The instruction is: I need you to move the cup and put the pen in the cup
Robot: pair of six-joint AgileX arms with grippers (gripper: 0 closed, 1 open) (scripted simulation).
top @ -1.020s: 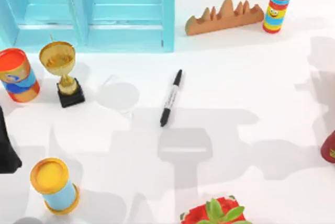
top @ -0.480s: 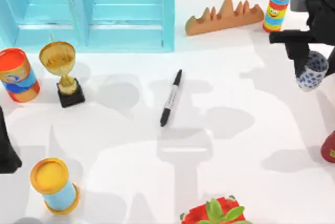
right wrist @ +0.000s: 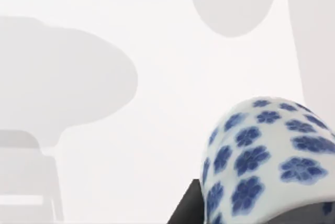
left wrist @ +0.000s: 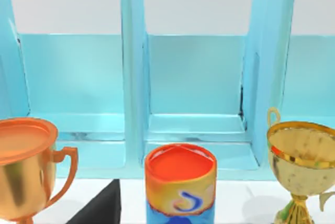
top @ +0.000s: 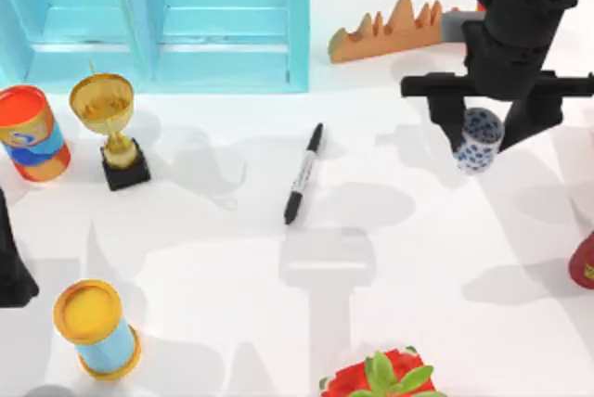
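The right tool [top: 483, 142], clamped on the small white porcelain-like cup with blue flowers [top: 480, 138], has swung in over the white tabletop [top: 399, 267] and now carries the cup in the air, well to the right of the slim black marker pen with a white-grey label band [top: 303, 172]. Half a second earlier cup and tool were at the far right edge, much farther from the pen; a second ago neither was in sight. The right wrist view has the flowered cup [right wrist: 267, 156] above bare tabletop. The pen has not moved, lying just right of the gold trophy on its black base [top: 109, 128]. The move suggests the cup is being brought nearer the pen, not yet set down. The left arm remains parked left of the trophy; whether its tool is apart or together cannot be told.
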